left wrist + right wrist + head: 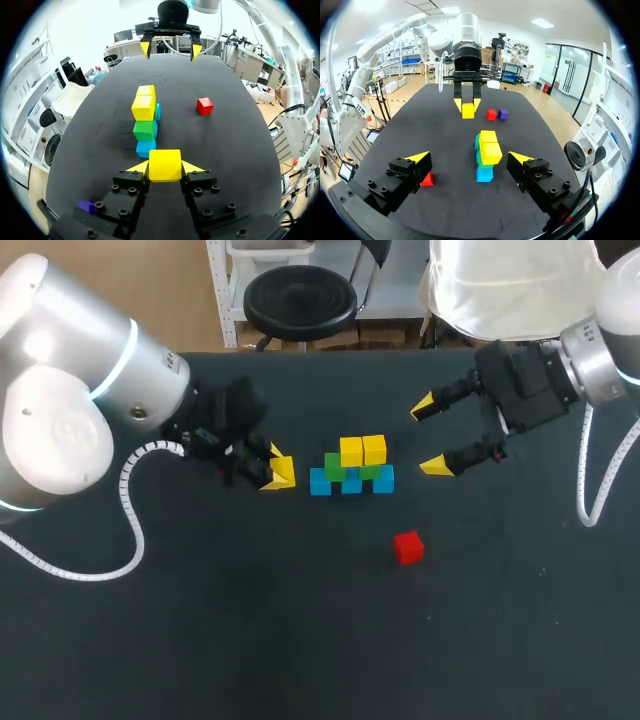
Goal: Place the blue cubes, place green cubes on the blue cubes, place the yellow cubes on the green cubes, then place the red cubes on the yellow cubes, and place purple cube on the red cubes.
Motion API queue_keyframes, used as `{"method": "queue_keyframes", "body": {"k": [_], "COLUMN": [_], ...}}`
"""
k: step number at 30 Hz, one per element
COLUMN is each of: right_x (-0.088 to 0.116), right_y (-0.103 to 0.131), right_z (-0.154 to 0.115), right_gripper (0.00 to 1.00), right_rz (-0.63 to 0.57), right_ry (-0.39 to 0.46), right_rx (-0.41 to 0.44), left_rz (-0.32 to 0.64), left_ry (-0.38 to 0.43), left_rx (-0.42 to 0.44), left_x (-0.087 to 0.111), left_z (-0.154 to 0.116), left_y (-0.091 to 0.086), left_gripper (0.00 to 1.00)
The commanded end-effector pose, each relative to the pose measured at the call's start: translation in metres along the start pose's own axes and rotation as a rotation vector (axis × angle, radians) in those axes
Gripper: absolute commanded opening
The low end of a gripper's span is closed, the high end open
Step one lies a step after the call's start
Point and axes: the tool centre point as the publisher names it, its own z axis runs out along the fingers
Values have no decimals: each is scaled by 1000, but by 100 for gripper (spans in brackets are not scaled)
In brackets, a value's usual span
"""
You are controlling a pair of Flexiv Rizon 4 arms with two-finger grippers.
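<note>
Left pincer (278, 471) is clamped on a yellow cube (165, 165), a finger on each side. It sits at 9 o'clock of the stack, close but not touching. The stack is mid tabletop (300, 640): three blue cubes (351, 483) in a row, green cubes (335, 465) on them, and two yellow cubes (351, 451) on the greens toward the 3 o'clock end. Right pincer (430, 436) is spread wide and empty at 2 o'clock of the stack, apart from it. One red cube (407, 547) lies loose at 5 o'clock of the stack. A second red cube (491, 114) and the purple cube (503, 114) lie side by side near the left pincer. Step in hand, likely: seat the held yellow on the end green cube (145, 129), whose top looks bare, straight ahead of the fingers. To do it well: rise above the green layer, come in from the 9 o'clock side, square the faces to the neighbouring yellow, lower straight, and release only once it rests flat. The fingers flank the cube across the row, so opening should miss the neighbour.
</note>
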Motion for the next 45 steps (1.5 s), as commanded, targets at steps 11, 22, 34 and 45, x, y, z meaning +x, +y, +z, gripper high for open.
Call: {"method": "queue_keyframes", "body": {"k": [11,22,34,45], "right_x": [0,0,0,0], "right_y": [-1,-1,-1,-1], "right_z": [1,1,1,1], "right_gripper": [100,100,100,100], "right_rz": [-1,-1,-1,-1], "right_ry": [-2,-2,-2,-2], "right_rx": [0,0,0,0], "left_rz": [7,19,46,30], "left_ry": [-4,24,37,55], "left_rx": [1,7,4,11], "left_x": [-5,-20,-43,-48], "left_z": [0,5,12,25], "left_y": [5,20,28,32], "left_gripper": [0,0,0,0]}}
